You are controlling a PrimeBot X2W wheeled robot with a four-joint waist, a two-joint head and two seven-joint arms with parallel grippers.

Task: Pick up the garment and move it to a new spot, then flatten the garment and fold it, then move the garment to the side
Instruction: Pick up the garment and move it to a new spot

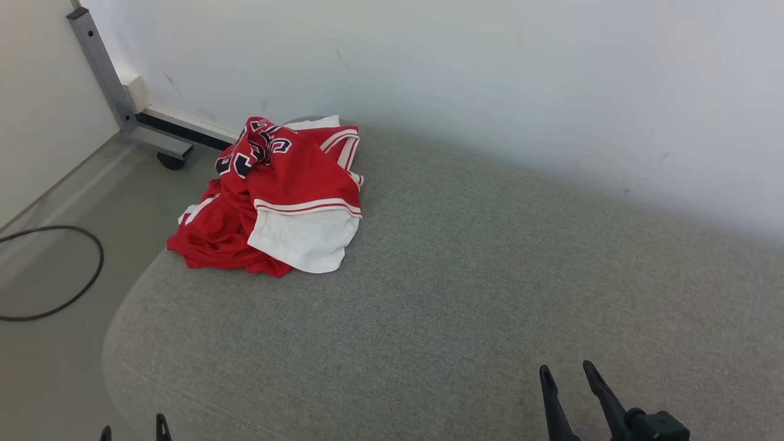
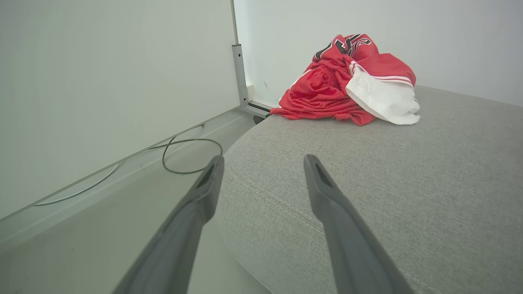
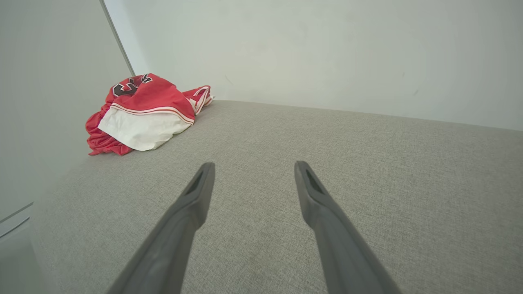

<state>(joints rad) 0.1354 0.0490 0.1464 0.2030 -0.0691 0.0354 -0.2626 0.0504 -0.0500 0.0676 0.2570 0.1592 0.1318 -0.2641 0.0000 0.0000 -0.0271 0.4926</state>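
Observation:
The garment point(image 1: 275, 196) is a crumpled red jersey with white trim and black lettering, heaped at the far left corner of a grey cushioned surface point(image 1: 465, 288). It also lies ahead in the left wrist view point(image 2: 351, 81) and far left in the right wrist view point(image 3: 143, 112). My left gripper point(image 1: 133, 425) shows just its fingertips at the bottom left, open, well short of the garment; in its own wrist view point(image 2: 263, 161) it hangs over the cushion's left edge, holding nothing. My right gripper point(image 1: 566, 370) is open at the lower right, over bare cushion point(image 3: 251, 165).
A white wall point(image 1: 490, 79) runs behind the cushion. To the left is the floor with a looped black cable point(image 1: 61, 275) and a grey metal frame on a caster point(image 1: 159, 144). The cushion's rounded left edge point(image 1: 122, 331) drops to the floor.

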